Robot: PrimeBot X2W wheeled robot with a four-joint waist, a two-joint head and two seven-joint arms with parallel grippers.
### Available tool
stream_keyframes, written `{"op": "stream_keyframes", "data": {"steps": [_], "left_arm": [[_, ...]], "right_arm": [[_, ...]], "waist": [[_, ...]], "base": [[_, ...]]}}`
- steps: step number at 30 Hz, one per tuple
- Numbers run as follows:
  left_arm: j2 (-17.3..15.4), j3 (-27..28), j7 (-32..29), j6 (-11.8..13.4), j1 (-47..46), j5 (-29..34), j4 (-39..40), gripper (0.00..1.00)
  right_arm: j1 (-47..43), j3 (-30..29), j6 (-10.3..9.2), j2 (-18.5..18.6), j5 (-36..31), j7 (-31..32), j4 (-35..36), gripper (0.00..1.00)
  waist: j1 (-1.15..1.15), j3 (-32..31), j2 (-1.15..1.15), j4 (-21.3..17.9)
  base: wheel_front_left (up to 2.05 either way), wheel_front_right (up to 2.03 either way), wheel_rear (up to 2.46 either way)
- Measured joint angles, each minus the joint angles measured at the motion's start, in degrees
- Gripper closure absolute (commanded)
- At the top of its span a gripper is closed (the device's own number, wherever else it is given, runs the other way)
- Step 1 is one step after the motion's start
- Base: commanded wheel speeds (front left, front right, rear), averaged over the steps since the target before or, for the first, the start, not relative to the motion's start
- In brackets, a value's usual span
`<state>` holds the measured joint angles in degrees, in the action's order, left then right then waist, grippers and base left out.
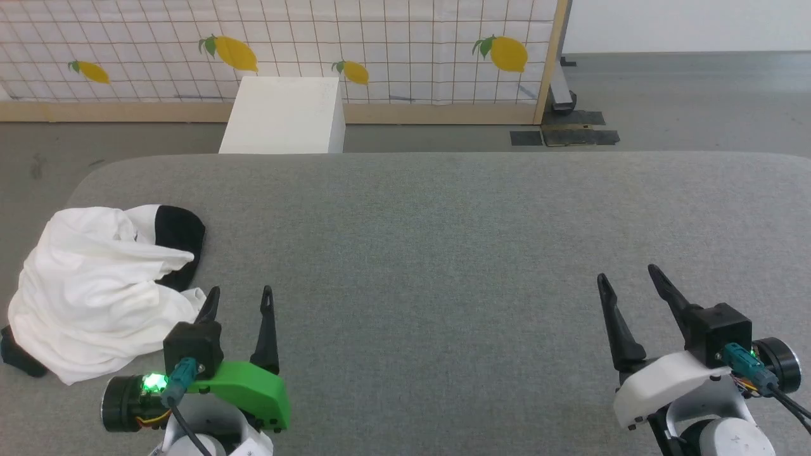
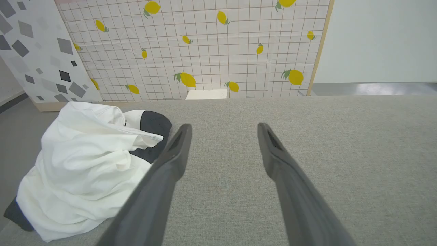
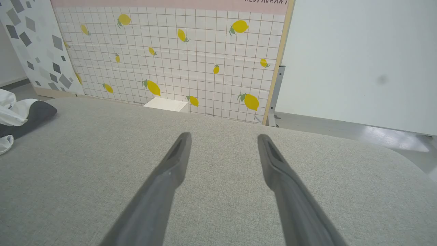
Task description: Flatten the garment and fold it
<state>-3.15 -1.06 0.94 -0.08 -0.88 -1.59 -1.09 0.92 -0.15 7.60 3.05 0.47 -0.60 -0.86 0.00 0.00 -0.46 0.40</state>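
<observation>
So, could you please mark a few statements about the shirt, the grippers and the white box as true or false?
1. The soft white T-shirt with black sleeves lies crumpled at the robot's left end of the grey fabric-covered table. True.
2. The left gripper has its fingers shut on the T-shirt. False: its fingers stand apart, holding nothing.
3. The right gripper is open above bare table. True.
4. The white box sits on the table. False: it stands on the floor beyond the table, before the lemon-patterned panel.
</observation>
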Motion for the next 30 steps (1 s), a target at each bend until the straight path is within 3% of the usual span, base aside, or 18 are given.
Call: {"op": "stream_keyframes", "data": {"steps": [15, 30], "left_arm": [[-0.11, -1.04, 1.75, 1.2, -0.12, -1.13, -1.47, 0.0], [-0.67, -1.76, 3.48, 2.67, -0.15, -3.15, -2.23, 0.0]], "right_arm": [[0.12, 0.0, 0.0, 0.0, 0.12, -1.43, -1.13, 0.0], [0.25, 0.11, 0.0, -0.01, 0.71, -2.82, -2.24, 0.0]], "waist": [[0.0, -0.14, 0.0, 3.35], [0.0, -0.41, 0.0, 10.36]], "base": [[0.0, 0.0, 0.0], [0.0, 0.0, 0.0]]}}
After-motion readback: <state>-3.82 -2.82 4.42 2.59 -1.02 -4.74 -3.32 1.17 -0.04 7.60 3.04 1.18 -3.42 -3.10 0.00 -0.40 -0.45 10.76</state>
